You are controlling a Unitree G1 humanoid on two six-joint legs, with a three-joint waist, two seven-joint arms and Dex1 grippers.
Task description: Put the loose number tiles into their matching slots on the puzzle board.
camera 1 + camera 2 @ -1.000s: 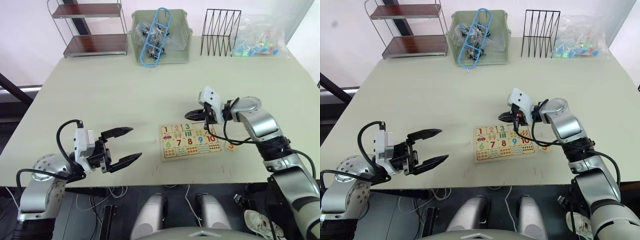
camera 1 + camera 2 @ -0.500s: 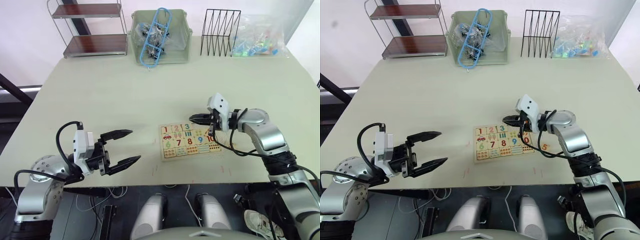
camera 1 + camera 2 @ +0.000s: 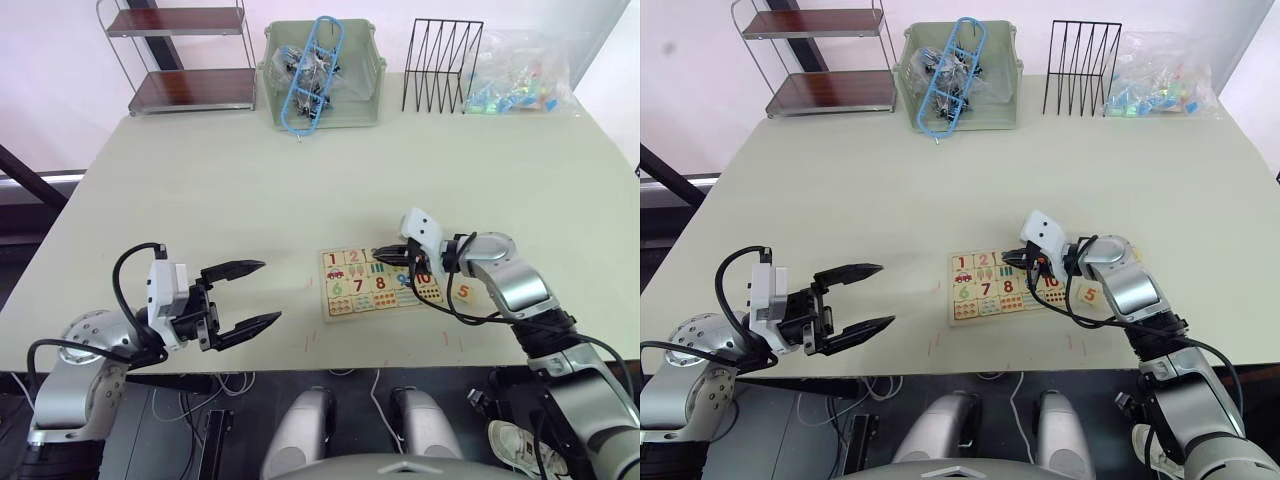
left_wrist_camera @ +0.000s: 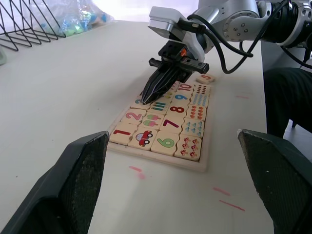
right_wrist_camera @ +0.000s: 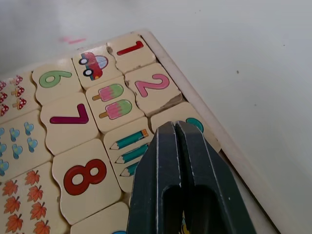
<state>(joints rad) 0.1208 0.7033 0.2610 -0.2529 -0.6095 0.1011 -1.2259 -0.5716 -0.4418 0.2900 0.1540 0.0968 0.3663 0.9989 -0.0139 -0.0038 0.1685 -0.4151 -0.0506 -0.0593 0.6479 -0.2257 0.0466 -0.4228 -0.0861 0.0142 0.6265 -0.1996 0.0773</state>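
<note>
The puzzle board [image 3: 381, 281] lies near the table's front edge, right of centre. Its far row holds number tiles 1 [image 5: 127, 48], 2 [image 5: 152, 85] and 3 [image 5: 191, 123]. My right gripper [image 5: 175, 126] is shut with nothing between its fingers, its tips down on the 3 tile [image 4: 141, 102]. The arm hides the slots further right in that row. A loose tile printed 5 [image 3: 462, 292] lies on the table just right of the board. My left gripper [image 3: 257, 293] hovers open, well left of the board.
Along the far edge stand a two-level shelf [image 3: 185, 60], a green bin [image 3: 320, 75] holding a blue frame, a black wire rack [image 3: 440, 65] and a clear bag of coloured pieces [image 3: 515, 75]. Small red marks [image 4: 136, 171] dot the table before the board.
My right gripper has come from beyond the board's far edge down onto its far row at the 3 tile. The left arm and the 5 tile have stayed put.
</note>
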